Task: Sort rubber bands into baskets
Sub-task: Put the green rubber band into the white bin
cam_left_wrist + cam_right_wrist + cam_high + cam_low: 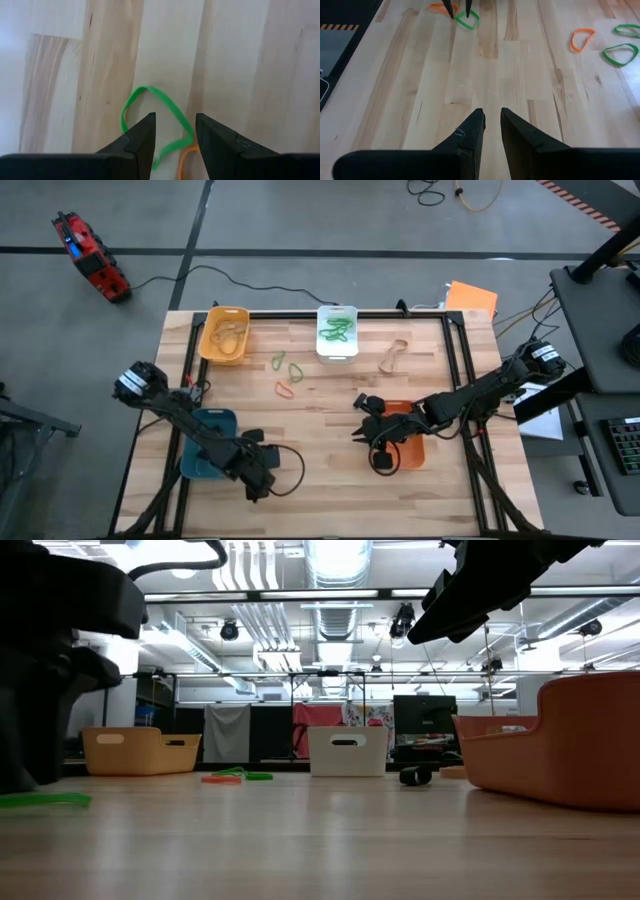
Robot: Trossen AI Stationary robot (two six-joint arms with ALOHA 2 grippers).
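Observation:
My left gripper (175, 125) is open and points down at the table near its front edge, right of the teal basket (205, 442). A green rubber band (150, 100) lies flat under its fingertips, with an orange band (186, 160) beside it. The right wrist view shows the same fingertips (460, 9) over that green band (467, 20). My right gripper (492, 120) hovers above bare wood just left of the orange basket (408, 442), its fingers a narrow gap apart with nothing between them. The yellow basket (225, 335) and the white basket (337, 330) stand at the far edge. My left gripper comes at the green band from above, one fingertip (145, 130) over each side of the loop's near part (172, 145). I cannot tell whether the tips touch the band or the table. The band lies flat on the wood.
Loose on the table's middle lie two green bands (278, 361) (296, 372), an orange one (285, 390) and a tan one (392, 356). The white basket holds green bands, the yellow one tan bands. Bare wood lies between my two grippers.

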